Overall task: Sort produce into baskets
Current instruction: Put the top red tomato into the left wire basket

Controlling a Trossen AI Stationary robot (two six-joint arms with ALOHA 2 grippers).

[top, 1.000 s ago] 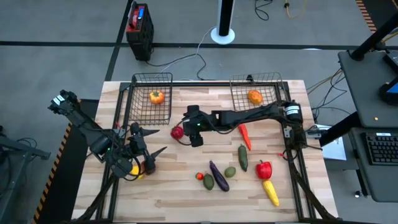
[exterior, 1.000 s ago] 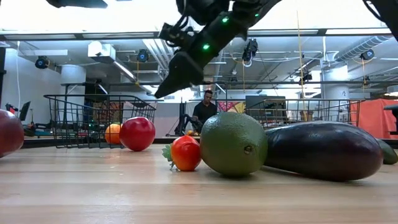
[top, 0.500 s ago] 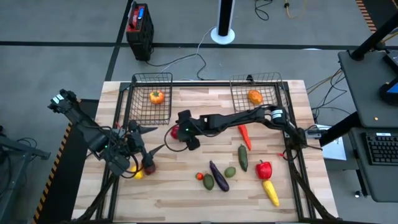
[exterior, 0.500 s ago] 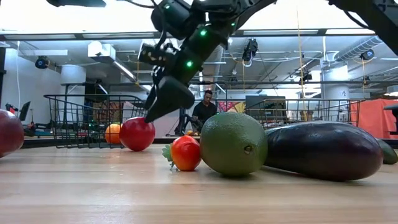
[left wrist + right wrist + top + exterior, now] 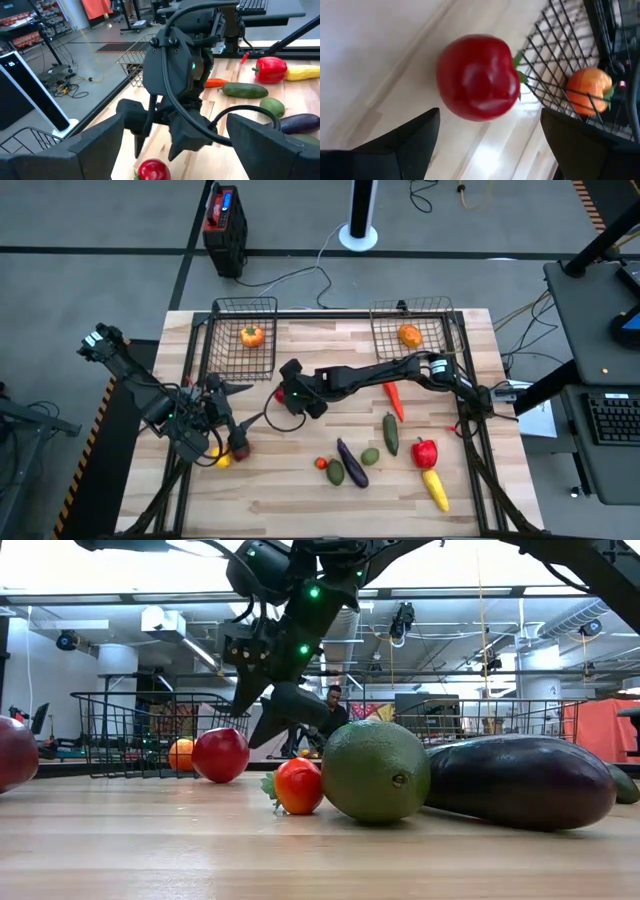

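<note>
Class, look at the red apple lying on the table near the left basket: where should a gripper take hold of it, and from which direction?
Grip the red apple across its round middle, coming down from above, as the open right gripper hovering over it is placed to do. It sits free on the table, just outside the left basket, so fingers can likely pass either side; its leaf points toward the mesh.

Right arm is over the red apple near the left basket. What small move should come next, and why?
Probably lower the right end effector and close on the red apple: its fingers stand open, the apple sits centred ahead of them, untouched on the table.
</note>
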